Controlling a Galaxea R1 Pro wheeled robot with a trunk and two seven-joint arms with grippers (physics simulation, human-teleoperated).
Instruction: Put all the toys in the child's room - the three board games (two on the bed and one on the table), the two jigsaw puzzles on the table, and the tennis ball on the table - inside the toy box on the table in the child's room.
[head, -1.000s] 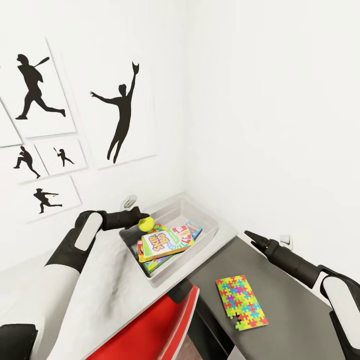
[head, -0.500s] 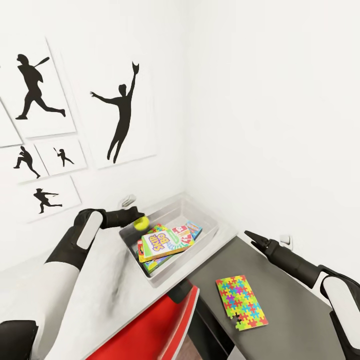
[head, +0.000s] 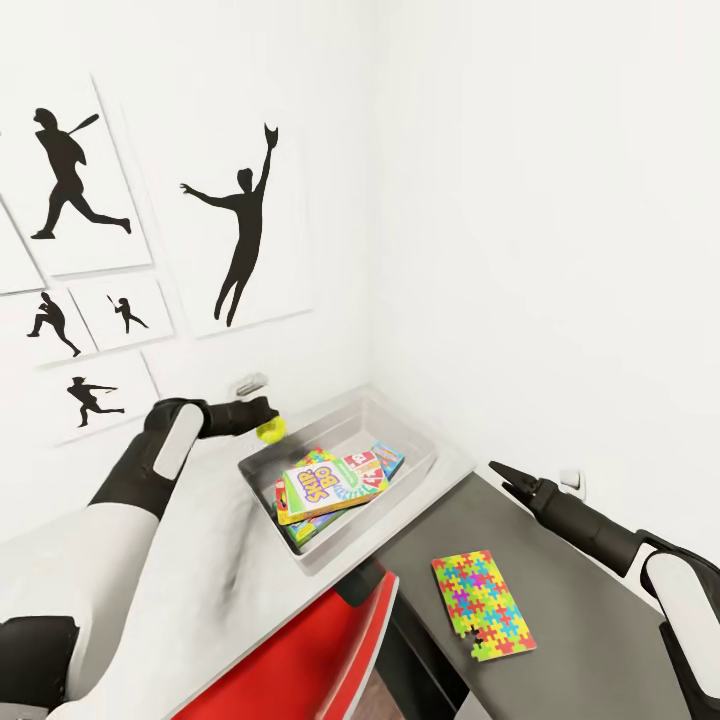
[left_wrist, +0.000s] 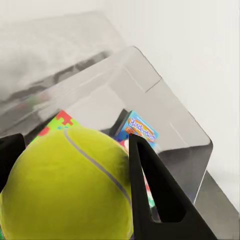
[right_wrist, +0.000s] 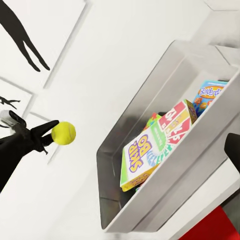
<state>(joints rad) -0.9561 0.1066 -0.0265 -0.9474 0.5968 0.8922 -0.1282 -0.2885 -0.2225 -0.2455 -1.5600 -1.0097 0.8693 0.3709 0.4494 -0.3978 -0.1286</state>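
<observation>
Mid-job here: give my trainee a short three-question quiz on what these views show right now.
1. True or false: the left end effector holds the tennis ball.
2. Where does the loose jigsaw puzzle lie? A) in the toy box B) on the dark grey surface C) on the red chair
3. Fill in: the box lying on top in the toy box reads ____.

Key
1. True; in the left wrist view its fingers flank the ball.
2. B, on the dark grey surface beside the pale table.
3. Skip-Bo.

Was a child's bedroom: white walls hung with black baseball silhouette pictures (head: 78, 180), a grey toy box (head: 420, 452) of Skip-Bo (head: 318, 490), a jigsaw puzzle (head: 482, 603).
</observation>
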